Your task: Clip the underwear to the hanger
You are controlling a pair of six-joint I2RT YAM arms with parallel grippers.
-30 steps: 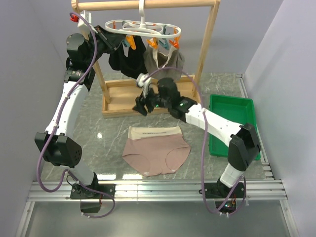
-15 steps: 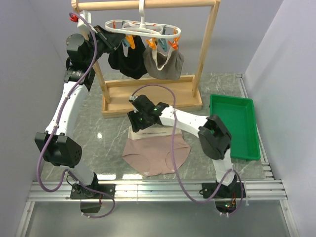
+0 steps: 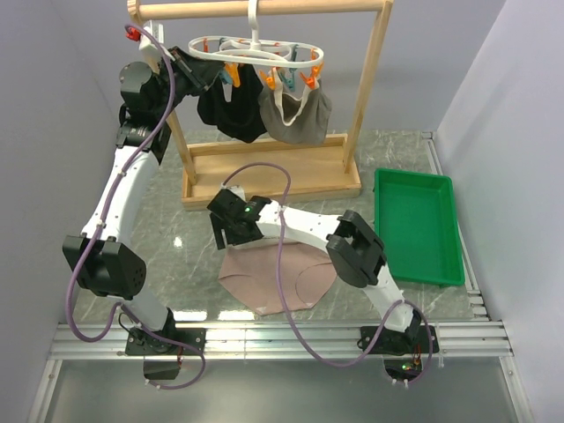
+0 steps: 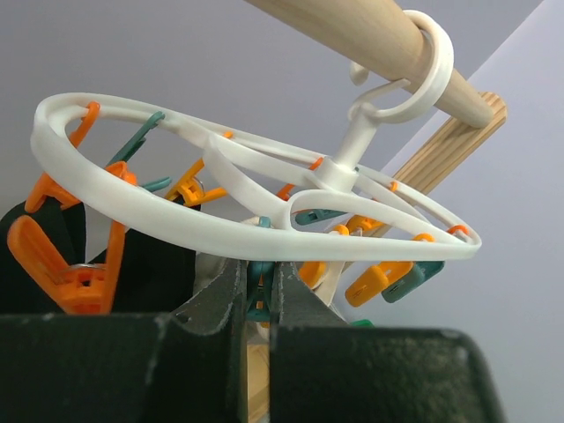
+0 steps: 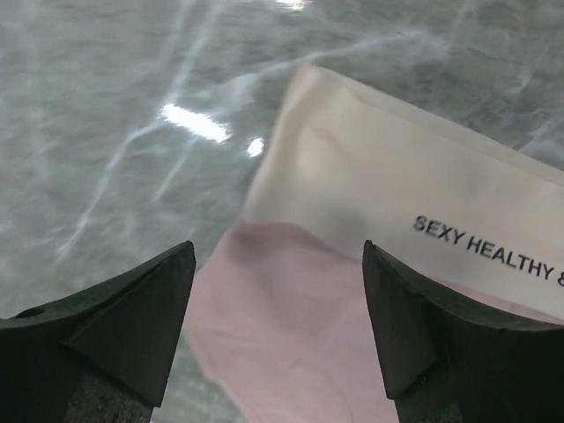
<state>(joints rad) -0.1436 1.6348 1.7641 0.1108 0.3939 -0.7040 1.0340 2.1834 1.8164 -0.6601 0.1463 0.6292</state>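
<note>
The pink-beige underwear lies flat on the marble table, its cream waistband printed with black letters. My right gripper hovers low over the garment's left waistband corner, open, with pink fabric showing between the fingers and nothing held. The white oval hanger hangs by its hook from the wooden bar. My left gripper is up at the hanger's left end, just under the ring, shut on a teal peg.
A black garment and a grey-taupe garment hang clipped on the hanger. The wooden rack stands on a box base behind the underwear. A green tray sits at the right. Orange pegs dangle near my left fingers.
My right arm swung left and down from in front of the rack to the underwear's left waistband corner, and its jaws opened wider. The left arm stayed put.
</note>
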